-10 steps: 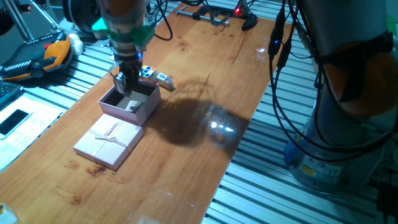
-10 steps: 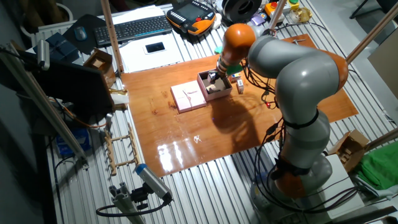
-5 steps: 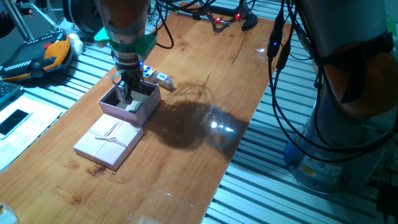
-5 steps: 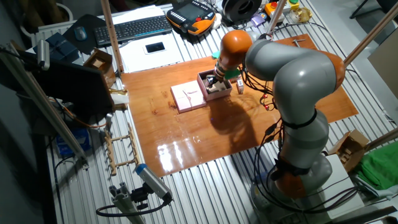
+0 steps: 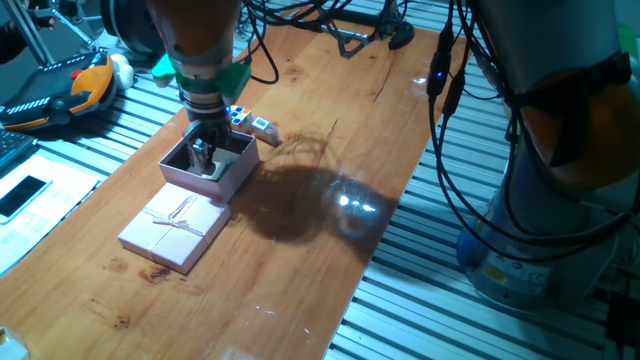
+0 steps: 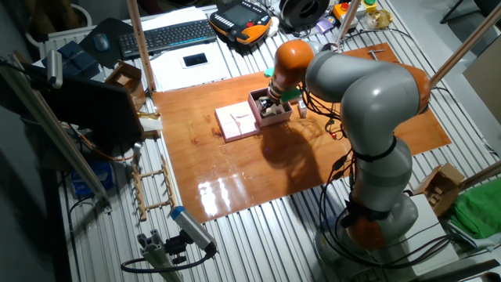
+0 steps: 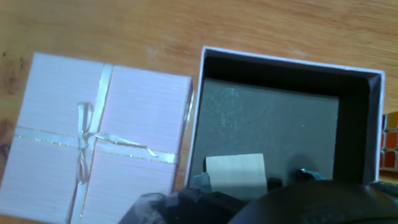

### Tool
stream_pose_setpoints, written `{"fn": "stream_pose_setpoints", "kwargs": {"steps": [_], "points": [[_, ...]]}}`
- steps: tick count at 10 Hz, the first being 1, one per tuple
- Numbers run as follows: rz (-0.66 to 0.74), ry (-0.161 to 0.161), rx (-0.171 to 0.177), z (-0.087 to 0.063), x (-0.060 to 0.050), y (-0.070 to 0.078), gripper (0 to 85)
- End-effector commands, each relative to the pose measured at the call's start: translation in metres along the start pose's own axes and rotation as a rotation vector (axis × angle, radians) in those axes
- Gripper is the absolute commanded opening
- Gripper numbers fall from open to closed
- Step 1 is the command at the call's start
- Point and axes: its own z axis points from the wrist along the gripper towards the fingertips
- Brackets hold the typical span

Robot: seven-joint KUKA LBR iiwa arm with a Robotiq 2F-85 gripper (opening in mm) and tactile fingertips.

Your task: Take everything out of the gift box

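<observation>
The gripper (image 5: pixel 204 157) is down inside the open gift box (image 5: pixel 236 170), its fingers either side of a pale grey-tan cube (image 7: pixel 236 169) on the dark floor; I can't tell whether they are closed on it. Beside the box lies the pink lid (image 7: pixel 99 137) with its ribbon bow, and beyond the far wall sit the multicoloured puzzle cube (image 5: pixel 238 116) and a tiny whitish piece (image 5: pixel 265 127) on the wooden table (image 5: pixel 330 200).

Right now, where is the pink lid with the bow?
The lid lies flat on the wooden table, right beside the open gift box, on its near side in one fixed view.
</observation>
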Motion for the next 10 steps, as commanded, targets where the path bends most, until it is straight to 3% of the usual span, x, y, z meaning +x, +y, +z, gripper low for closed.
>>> {"fn": "stream_pose_setpoints", "kwargs": {"steps": [1, 10], "points": [[-0.002, -0.001, -0.006, 0.004, 0.001, -0.002, 70.3], [0.008, -0.002, -0.007, 0.015, 0.005, -0.001, 70.7]]}}
